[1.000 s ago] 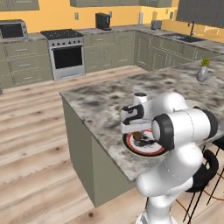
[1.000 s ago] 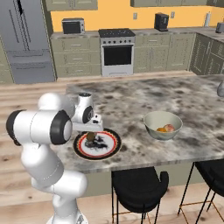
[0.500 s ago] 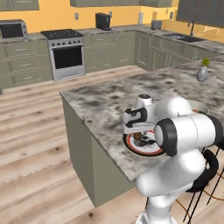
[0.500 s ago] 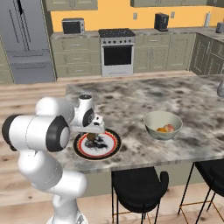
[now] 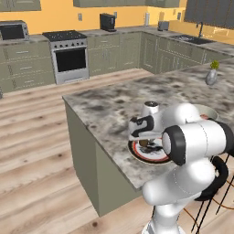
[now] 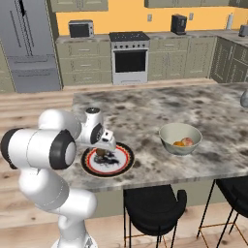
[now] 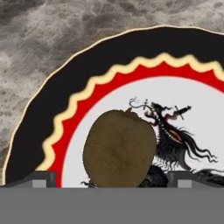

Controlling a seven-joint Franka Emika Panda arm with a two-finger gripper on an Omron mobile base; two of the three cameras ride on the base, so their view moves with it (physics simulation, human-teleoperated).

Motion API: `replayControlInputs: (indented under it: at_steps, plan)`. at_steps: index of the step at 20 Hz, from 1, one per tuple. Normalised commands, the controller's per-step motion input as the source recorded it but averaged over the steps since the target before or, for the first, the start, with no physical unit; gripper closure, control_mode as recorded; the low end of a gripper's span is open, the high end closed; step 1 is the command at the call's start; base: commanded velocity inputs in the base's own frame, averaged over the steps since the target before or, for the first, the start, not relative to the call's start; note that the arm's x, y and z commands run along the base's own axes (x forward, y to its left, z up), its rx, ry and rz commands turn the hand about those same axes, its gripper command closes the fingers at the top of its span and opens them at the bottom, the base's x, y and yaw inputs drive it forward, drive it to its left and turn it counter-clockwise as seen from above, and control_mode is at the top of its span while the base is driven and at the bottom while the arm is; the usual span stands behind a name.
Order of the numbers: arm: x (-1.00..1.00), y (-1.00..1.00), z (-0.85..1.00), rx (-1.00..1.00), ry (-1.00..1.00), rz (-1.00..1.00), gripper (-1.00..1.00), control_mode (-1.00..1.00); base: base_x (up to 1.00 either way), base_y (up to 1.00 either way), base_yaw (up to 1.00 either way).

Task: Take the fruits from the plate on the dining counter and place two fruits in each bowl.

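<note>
Over the plate [image 6: 107,161] on the counter [image 6: 160,111], the gripper [image 6: 102,147] is hanging with its jaws spread wide and holding nothing. Seen from the hand, a brownish fruit [image 7: 119,148] is lying just at 10 o'clock of the plate's middle, between the two fingertips [image 7: 39,178]. At 3 o'clock of the plate, well apart, a bowl [image 6: 180,138] is holding two fruits. Risk, as judged: the round fruit could be rolling aside if one finger is touching first, or slipping out of a shallow pinch.
</note>
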Motion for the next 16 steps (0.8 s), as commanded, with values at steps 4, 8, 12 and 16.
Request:
replayControlInputs:
  at_steps: [4, 8, 12, 16]
  plan:
    - [0.02, 0.04, -0.26, 0.00, 0.00, -0.01, -1.00, -1.00, 0.00, 0.00, 0.00]
    - [0.00, 0.00, -0.21, 0.00, 0.00, -0.03, -1.00, -1.00, 0.00, 0.00, 0.00]
    - [0.01, 0.00, 0.00, 0.00, 0.00, -0.04, -1.00, -1.00, 0.00, 0.00, 0.00]
    - [0.19, -0.01, 0.00, 0.00, 0.00, -0.04, -1.00, -1.00, 0.00, 0.00, 0.00]
